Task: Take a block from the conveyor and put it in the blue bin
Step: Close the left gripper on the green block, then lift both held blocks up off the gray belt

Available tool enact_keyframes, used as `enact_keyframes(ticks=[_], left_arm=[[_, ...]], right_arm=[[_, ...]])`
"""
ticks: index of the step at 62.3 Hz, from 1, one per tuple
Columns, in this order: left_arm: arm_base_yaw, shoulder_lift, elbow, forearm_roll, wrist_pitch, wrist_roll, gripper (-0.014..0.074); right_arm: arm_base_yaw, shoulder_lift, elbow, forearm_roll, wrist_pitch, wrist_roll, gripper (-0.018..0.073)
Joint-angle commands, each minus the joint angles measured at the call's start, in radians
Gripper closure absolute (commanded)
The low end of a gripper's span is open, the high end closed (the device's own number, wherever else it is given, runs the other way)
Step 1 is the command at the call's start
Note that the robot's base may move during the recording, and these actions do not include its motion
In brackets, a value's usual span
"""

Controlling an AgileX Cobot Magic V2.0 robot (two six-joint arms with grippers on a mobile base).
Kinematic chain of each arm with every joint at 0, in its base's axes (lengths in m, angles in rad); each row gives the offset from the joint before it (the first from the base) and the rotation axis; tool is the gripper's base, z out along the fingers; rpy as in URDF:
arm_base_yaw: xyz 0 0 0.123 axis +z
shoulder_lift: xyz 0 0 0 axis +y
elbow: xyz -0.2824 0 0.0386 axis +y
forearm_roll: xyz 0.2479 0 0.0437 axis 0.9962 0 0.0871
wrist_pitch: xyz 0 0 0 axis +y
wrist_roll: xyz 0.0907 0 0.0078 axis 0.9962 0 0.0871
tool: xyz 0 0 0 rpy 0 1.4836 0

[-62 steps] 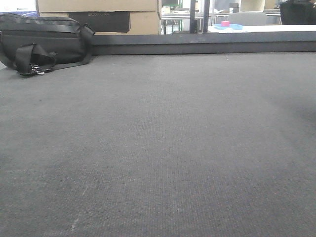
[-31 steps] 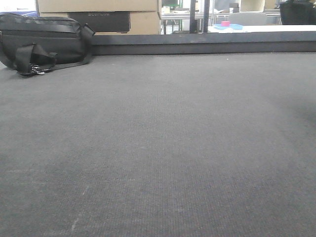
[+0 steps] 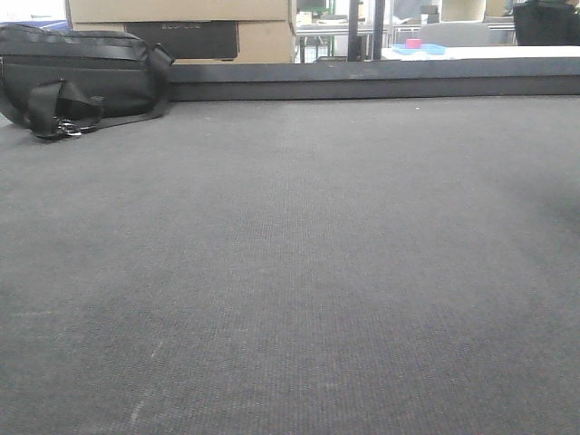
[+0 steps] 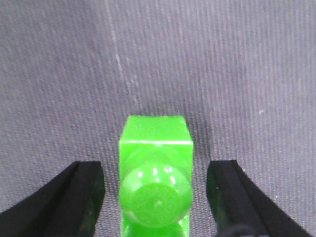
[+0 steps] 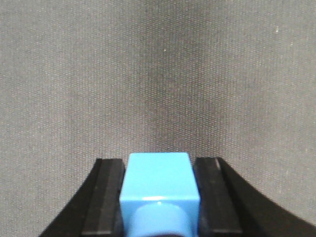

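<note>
The green block [image 4: 155,140] is seen on the conveyor [image 4: 158,54], inside the wide-open left gripper [image 4: 155,182], not touched. It could be knocked over if one side is hit first. The blue block [image 5: 159,175] is held tight by the right gripper [image 5: 159,170] and could be dropped.

Looked like a robotics lab or workshop, wide dark grey woven conveyor belt [image 3: 299,272] edged by a dark raised rail [image 3: 381,83], tan cardboard boxes [image 3: 263,38] stacked behind, black fabric bag [image 3: 82,77] lay alongside, white worktable [image 3: 507,53] stood beyond.
</note>
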Motion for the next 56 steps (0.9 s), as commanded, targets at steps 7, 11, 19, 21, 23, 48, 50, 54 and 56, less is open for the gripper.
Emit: enact_keyframes(ticks=[7, 11, 19, 21, 23, 48, 50, 54, 56], left_arm=[[0.001, 0.002, 0.016, -0.007, -0.018, -0.003, 0.0246], [0.001, 0.002, 0.016, -0.007, -0.025, -0.003, 0.0247], [0.001, 0.006, 0.016, -0.009, -0.016, -0.003, 0.0253], [0.001, 0.007, 0.016, -0.013, -0.011, -0.003, 0.0264], [0.001, 0.010, 0.016, -0.013, -0.011, -0.003, 0.0292], [0.001, -0.031, -0.084, -0.038, 0.091, -0.046, 0.0708], [0.001, -0.053, -0.101, -0.042, 0.091, -0.071, 0.0708], [0.001, -0.095, -0.125, -0.056, 0.068, -0.125, 0.0708], [0.001, -0.122, -0.125, -0.063, 0.047, -0.146, 0.0708]], right_arm=[[-0.002, -0.009, -0.007, -0.002, -0.005, 0.001, 0.0715], [-0.002, -0.009, -0.007, -0.002, -0.003, 0.001, 0.0715], [-0.002, -0.009, -0.007, -0.002, -0.003, 0.001, 0.0715], [-0.002, -0.009, -0.007, -0.002, -0.003, 0.001, 0.0715], [-0.002, -0.009, -0.007, -0.002, -0.003, 0.001, 0.0715], [-0.002, -0.082, -0.007, -0.002, -0.014, 0.001, 0.0715], [-0.002, -0.101, -0.007, -0.002, -0.023, 0.001, 0.0715], [-0.002, -0.133, -0.007, -0.002, -0.045, 0.001, 0.0715], [-0.002, -0.149, -0.007, -0.002, -0.053, 0.001, 0.0715]])
